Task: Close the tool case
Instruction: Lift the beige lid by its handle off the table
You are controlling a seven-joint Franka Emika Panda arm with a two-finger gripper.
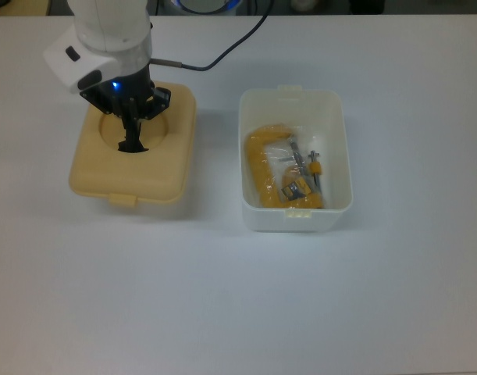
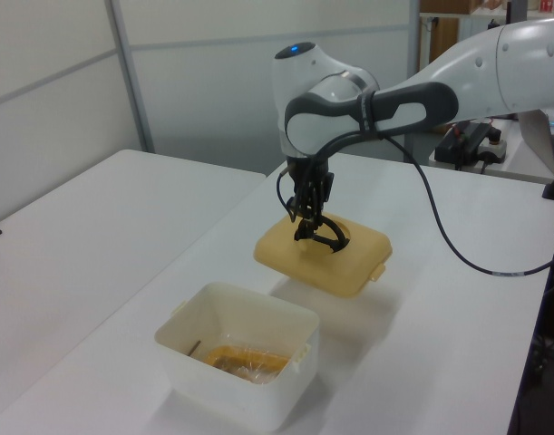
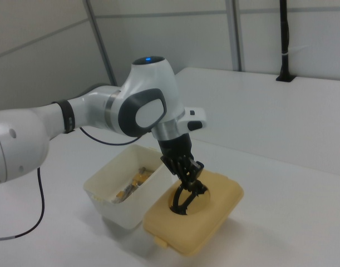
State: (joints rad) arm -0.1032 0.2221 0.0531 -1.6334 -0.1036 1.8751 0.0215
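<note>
The tool case is in two parts. Its white translucent tub (image 1: 295, 160) (image 2: 240, 362) (image 3: 122, 183) stands open on the table with a yellow clamp (image 1: 263, 168) and small bagged parts inside. Its tan lid (image 1: 137, 160) (image 2: 326, 258) (image 3: 197, 219) hangs in the air to the top view's left of the tub, casting a shadow on the table. My gripper (image 1: 131, 133) (image 2: 306, 227) (image 3: 187, 186) is shut on the lid's black handle (image 1: 133, 145) (image 2: 324, 243) (image 3: 183, 204) in the round recess.
The white table (image 1: 300, 297) spreads all around the tub. A black cable (image 1: 222, 55) runs from my wrist toward the far edge. Wall panels stand behind the table in the left view and the right view.
</note>
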